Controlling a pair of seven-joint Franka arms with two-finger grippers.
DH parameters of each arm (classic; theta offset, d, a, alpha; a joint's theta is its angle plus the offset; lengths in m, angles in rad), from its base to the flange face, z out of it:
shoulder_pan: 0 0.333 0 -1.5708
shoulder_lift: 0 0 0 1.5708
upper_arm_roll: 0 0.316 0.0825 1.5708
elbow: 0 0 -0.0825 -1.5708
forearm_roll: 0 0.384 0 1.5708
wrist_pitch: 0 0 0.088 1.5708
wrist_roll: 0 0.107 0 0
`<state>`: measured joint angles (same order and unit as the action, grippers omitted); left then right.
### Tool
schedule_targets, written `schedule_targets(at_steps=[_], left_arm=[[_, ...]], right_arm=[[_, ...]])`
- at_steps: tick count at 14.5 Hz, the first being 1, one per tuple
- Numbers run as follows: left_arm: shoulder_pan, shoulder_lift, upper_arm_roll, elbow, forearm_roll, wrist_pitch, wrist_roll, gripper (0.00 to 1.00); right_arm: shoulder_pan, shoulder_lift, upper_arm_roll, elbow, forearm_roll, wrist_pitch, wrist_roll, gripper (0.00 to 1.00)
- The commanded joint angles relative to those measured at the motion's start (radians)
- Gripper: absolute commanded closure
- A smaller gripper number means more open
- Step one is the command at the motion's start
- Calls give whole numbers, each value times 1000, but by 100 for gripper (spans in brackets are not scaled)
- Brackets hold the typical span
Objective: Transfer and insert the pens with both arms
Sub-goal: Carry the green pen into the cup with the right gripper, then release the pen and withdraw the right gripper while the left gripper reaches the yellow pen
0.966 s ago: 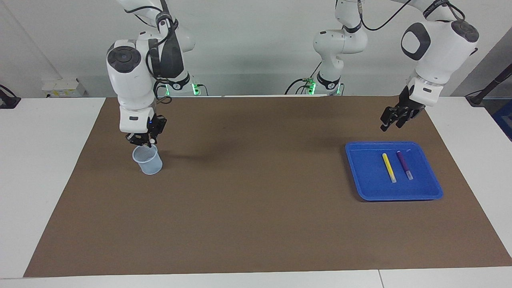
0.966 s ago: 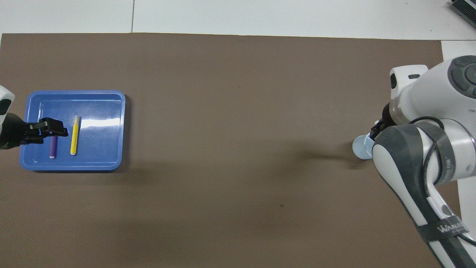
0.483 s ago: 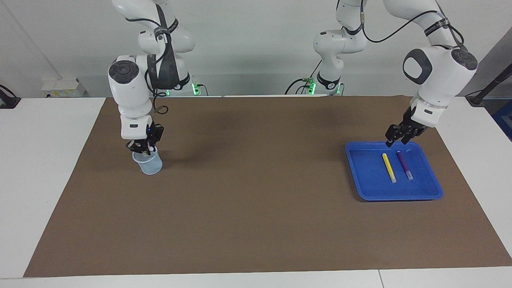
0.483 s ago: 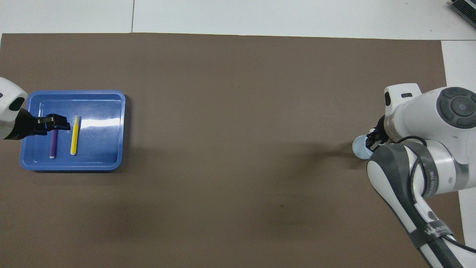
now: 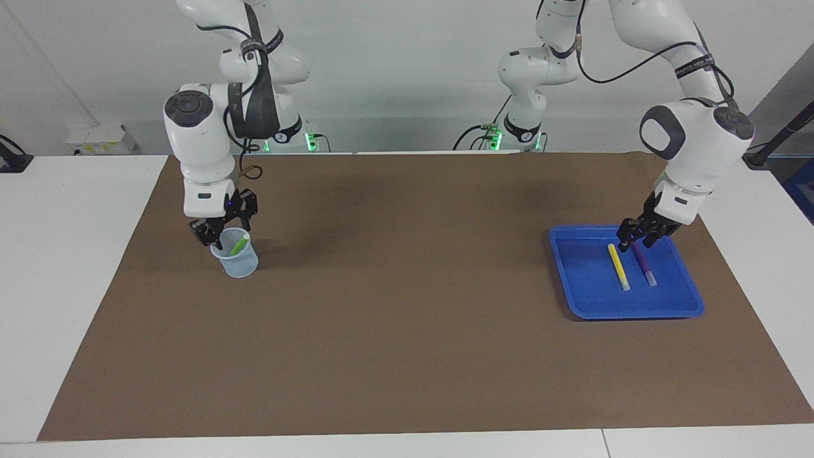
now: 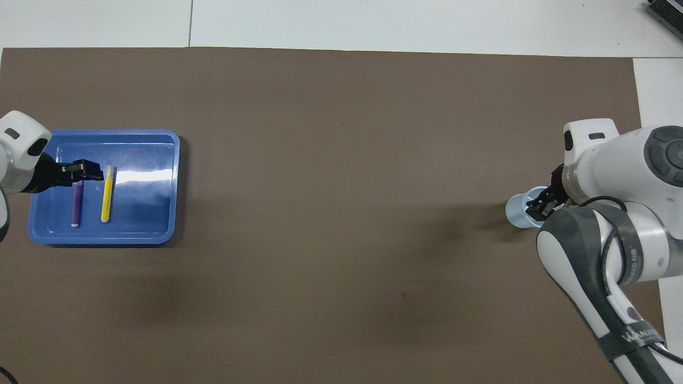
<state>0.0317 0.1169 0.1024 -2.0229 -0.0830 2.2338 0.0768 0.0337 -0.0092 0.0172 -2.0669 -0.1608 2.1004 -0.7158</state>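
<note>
While no label reads clearly, right gripper [image 5: 215, 236] spread over cup [image 5: 236, 261]; left gripper [image 5: 637, 240] state unclear.

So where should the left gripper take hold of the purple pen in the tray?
Probably mid-barrel, from straight above, fingers across its width: the purple pen lies flat in the blue tray, with a gap to the yellow pen beside it. The left gripper hovers over its upper end.

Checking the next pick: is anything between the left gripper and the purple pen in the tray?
Nothing visible. The left gripper hangs right over the purple pen, which lies uncovered in the blue tray beside the yellow pen.
</note>
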Motion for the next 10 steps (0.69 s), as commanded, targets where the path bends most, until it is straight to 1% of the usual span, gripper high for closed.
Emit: schedule_targets(at_steps=[1, 3, 5, 7, 10], left_arm=[[19, 61, -7, 10, -12, 64, 41, 27], [30, 95, -7, 13, -23, 99, 79, 27], [43, 136, -7, 33, -38, 125, 125, 26], [43, 170, -7, 59, -38, 133, 130, 25], [42, 184, -7, 58, -40, 159, 130, 25]], right_arm=[[-3, -34, 14, 2, 33, -8, -2, 0], [3, -35, 20, 24, 134, -20, 5, 0], [3, -34, 47, 31, 225, -25, 82, 0], [3, -29, 98, 51, 276, -48, 270, 0], [3, -22, 197, 88, 293, -72, 539, 0]])
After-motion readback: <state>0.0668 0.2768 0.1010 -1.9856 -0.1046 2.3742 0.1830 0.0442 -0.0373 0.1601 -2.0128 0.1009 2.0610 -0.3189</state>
